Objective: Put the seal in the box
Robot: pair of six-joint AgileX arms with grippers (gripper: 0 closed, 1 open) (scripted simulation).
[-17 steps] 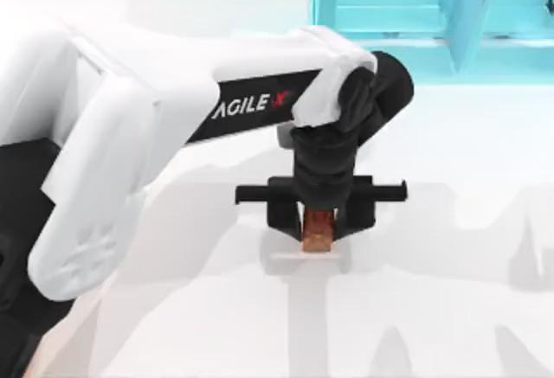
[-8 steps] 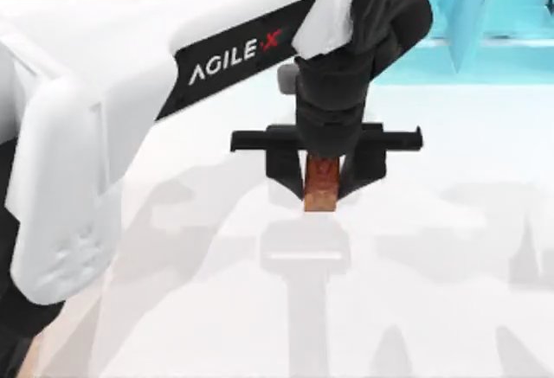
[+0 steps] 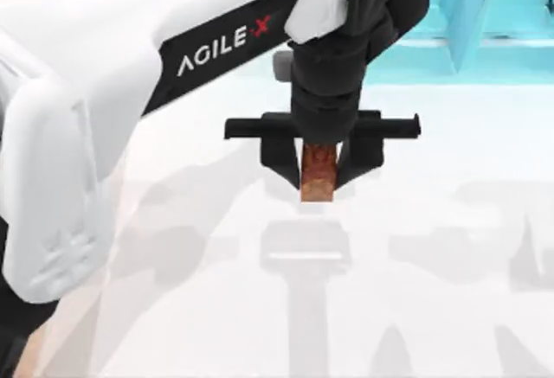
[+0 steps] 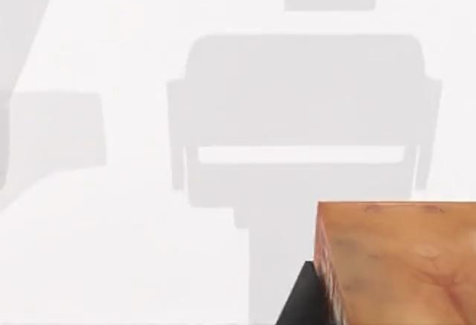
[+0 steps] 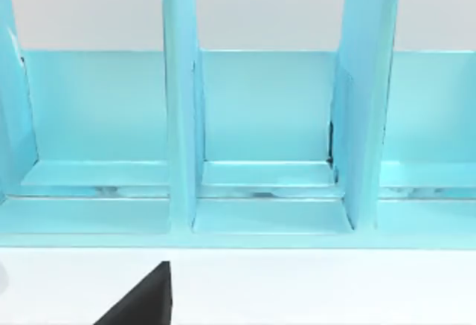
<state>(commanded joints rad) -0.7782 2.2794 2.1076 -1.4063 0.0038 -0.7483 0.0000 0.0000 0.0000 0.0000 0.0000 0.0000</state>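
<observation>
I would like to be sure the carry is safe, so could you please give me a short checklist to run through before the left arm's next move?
1. Small reddish-brown rectangular seal held between the left claw's black fingers: ok.
2. Seal lifted off the white table, its shadow lying separately below: ok.
3. Seal upright in the grip, not tilted: ok in the top view.
4. How far the fingers overlap the seal: cannot tell.
5. Where the box stands and which way to carry: cannot tell.
6. Turquoise shelf-like structure at the table's far edge well apart from the held seal: ok.
</observation>
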